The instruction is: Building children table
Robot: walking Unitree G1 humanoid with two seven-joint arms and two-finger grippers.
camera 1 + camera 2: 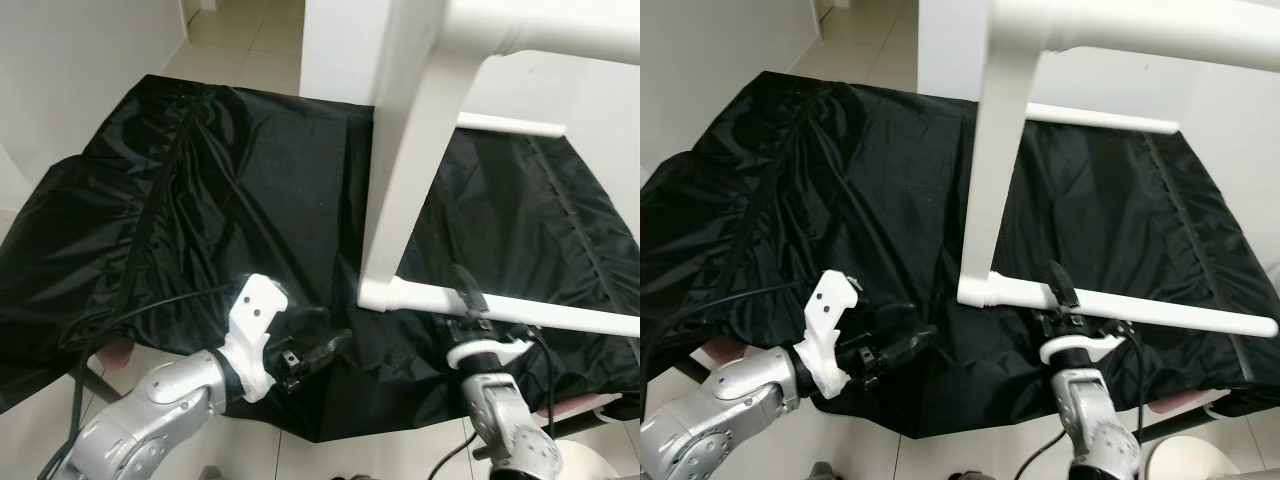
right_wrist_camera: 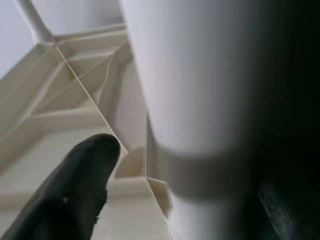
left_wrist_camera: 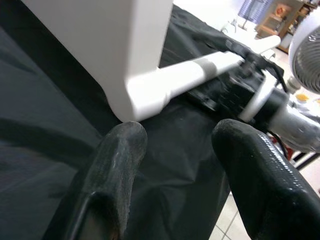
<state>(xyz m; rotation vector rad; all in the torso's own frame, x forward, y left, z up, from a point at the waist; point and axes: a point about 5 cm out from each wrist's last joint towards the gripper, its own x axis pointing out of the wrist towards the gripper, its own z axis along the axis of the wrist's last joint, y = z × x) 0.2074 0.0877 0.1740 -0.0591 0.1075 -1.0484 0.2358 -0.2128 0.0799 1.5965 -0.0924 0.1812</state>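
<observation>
A black cloth (image 1: pixel 230 200) covers the worktop almost wholly, wrinkled and draped over the near edge, where pale floor tiles (image 1: pixel 330 455) show below. Its far edge ends against more tiled floor and a white wall on the left. The left half of the cloth lies bare, giving wide open room there.

On the right half stands the white children's table frame (image 1: pixel 420 130), tipped up so that the tabletop, stood on its edge, slants down from the top right to a corner near the middle of the worktop's near edge. From that corner a round white rail (image 1: pixel 1140 307) runs right, close above the cloth and roughly along the near edge; a second, thinner rail crosses farther back.

The right claw (image 1: pixel 1065 300) reaches up from the near edge with its fingers set on either side of the round rail, just right of the corner; the right wrist view shows one black finger (image 2: pixel 75 190) beside the white tube, with a gap between them.

The left claw (image 1: pixel 318 350) hovers low over the cloth at the near edge, just left of the frame's corner, its fingers (image 3: pixel 117 160) spread apart, holding nothing.
</observation>
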